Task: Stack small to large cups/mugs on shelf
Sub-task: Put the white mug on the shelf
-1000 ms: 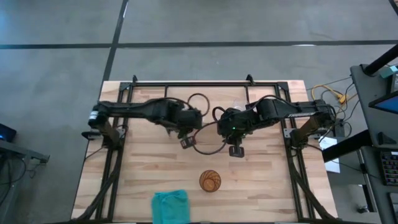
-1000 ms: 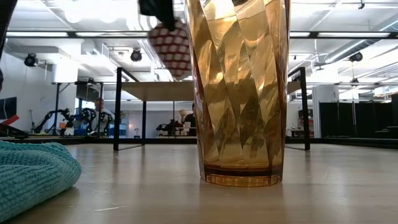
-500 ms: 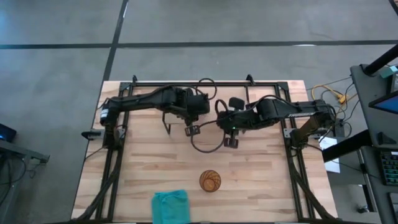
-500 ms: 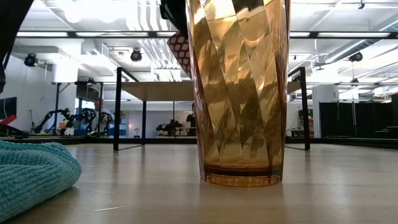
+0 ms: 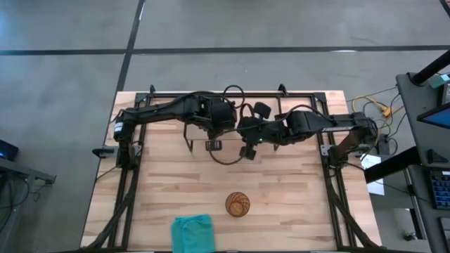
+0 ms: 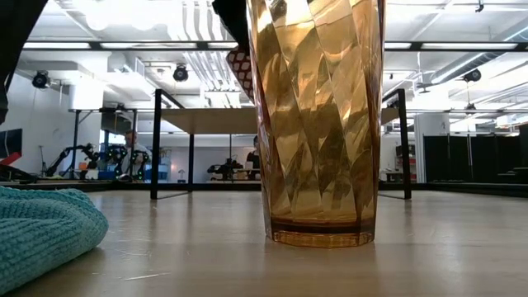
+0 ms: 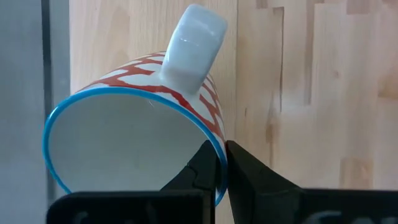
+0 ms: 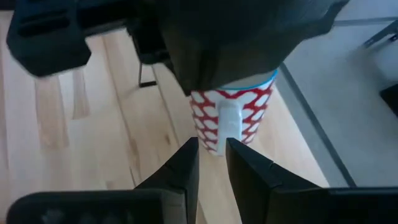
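Left claw (image 7: 221,163) is pinched narrow on the rim of the white ceramic mug with red lattice pattern and blue rim (image 7: 134,143), one finger inside the wall, one outside; the mug hangs tilted, mouth toward the wrist camera, its smooth rounded white handle (image 7: 191,38) on the far side. From above, that claw (image 5: 213,138) sits over the rear middle of the light butcher-block wooden tabletop (image 5: 295,204), right by the thin black wire frame of the shelf (image 5: 188,139). Right claw (image 8: 210,154) is slightly parted, nothing gripped, fingertips just short of the mug's handle (image 8: 226,127), with the mug (image 8: 233,106) straight ahead under the left arm's dark body. Overhead, the right claw (image 5: 247,144) is just beside the left one, close together. The tall amber translucent tumbler with twisted facets (image 6: 318,124) stands upright on the tabletop, well apart from both claws toward the front edge; from above it shows as a round amber ring (image 5: 238,204). The teal knitted cloth (image 5: 192,232) lies crumpled near the tumbler, further toward the front edge.
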### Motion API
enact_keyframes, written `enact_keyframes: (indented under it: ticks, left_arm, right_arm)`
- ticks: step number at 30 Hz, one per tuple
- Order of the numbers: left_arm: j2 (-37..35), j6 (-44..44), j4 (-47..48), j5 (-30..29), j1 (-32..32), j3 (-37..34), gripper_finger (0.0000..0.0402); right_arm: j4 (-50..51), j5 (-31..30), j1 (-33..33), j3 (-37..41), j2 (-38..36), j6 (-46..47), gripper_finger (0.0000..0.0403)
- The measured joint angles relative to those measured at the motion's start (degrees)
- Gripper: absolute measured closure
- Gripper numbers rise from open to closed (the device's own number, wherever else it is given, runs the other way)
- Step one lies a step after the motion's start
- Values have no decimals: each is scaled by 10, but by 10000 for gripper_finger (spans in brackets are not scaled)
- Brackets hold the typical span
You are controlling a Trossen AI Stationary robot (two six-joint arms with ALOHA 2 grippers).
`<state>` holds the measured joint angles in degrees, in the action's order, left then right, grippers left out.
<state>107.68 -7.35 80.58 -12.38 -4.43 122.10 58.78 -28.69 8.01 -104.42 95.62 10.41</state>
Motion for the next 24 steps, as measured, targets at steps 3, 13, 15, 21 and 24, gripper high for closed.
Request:
enact_keyframes:
  ticks: [3, 13, 15, 21, 24]
  left_arm:
    - [0, -24, 0, 0, -1, 0, 401]
    - [-3, -53, -1, 0, -5, 1, 401]
    - [-6, -53, 0, 0, -5, 1, 401]
    - [-11, -54, 2, -1, -5, 1, 401]
    - [-14, -55, 9, -1, -5, 1, 401]
  right_arm:
    - [-4, 0, 1, 11, 2, 21, 330]
    - [-60, -68, 1, 93, 3, 67, 330]
    - [-81, -73, 1, 108, 3, 74, 328]
    - [-122, -101, 1, 137, 3, 72, 332]
    - [-130, -110, 1, 138, 2, 74, 335]
